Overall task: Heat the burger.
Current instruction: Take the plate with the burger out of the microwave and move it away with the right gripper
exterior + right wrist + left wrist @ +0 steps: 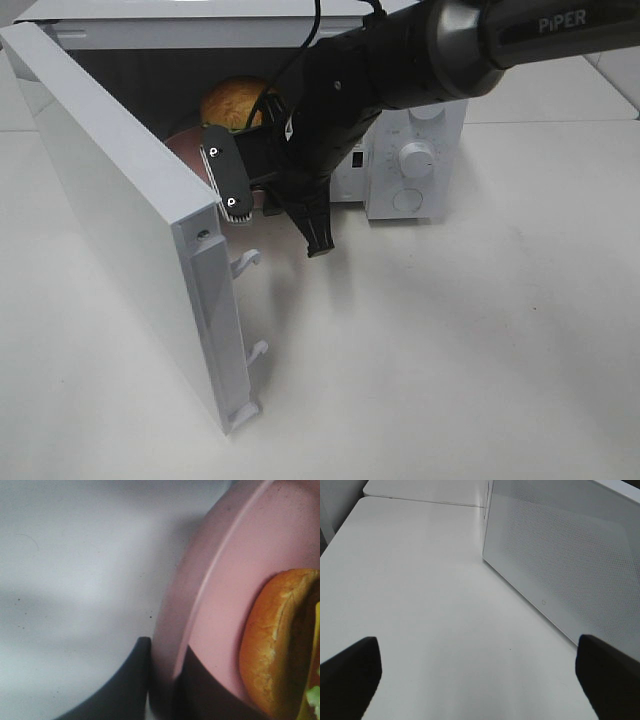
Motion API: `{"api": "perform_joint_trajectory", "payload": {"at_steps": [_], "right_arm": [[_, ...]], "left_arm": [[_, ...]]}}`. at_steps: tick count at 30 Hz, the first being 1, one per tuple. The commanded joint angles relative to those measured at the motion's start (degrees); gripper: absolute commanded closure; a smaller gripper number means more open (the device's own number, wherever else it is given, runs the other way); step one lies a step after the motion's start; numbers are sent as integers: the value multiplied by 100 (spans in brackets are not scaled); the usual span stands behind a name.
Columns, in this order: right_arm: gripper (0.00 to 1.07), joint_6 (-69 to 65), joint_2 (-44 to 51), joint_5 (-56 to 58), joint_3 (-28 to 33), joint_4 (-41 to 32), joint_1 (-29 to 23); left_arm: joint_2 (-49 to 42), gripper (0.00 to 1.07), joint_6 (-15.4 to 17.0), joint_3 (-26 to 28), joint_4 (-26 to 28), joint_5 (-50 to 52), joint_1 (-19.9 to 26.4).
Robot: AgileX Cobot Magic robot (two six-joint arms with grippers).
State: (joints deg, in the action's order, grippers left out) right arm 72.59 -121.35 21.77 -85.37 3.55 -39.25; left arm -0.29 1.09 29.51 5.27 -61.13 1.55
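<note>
The burger (233, 102) shows its golden-brown bun inside the open microwave, resting on a round pink plate (186, 148). My right gripper (240, 200) reaches into the microwave's opening, shut on the plate's near rim. In the right wrist view its two dark fingers (131, 685) pinch the plate (225, 590) at the edge, and the burger (275, 645) lies on the plate just beyond them, untouched. My left gripper (480, 680) hangs open over bare table with nothing between its fingers; the exterior view does not show it.
The microwave's white door (120, 200) stands swung open toward the front left, latch hooks on its edge. Its control panel (415, 160) with a dial is to the right of the arm. The door's dotted outer face (560, 555) stands close beside the left gripper.
</note>
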Motion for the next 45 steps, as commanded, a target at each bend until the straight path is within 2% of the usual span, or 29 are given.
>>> {"api": "perform_joint_trajectory", "payload": {"at_steps": [1, 14, 20, 32, 45], "right_arm": [[107, -34, 332, -441, 539, 57, 17], [107, 332, 922, -1060, 1639, 34, 327], [107, 653, 1301, -1558, 2206, -281, 344], [107, 768, 1931, -1937, 2951, -355, 338], [107, 768, 2521, -2177, 3782, -355, -160]], "left_arm": [[-63, 9, -17, 0, 29, 6, 11], [-63, 9, -17, 0, 29, 6, 11], [-63, 9, -17, 0, 29, 6, 11], [-63, 9, -17, 0, 29, 6, 11], [-63, 9, -17, 0, 29, 6, 11]]}}
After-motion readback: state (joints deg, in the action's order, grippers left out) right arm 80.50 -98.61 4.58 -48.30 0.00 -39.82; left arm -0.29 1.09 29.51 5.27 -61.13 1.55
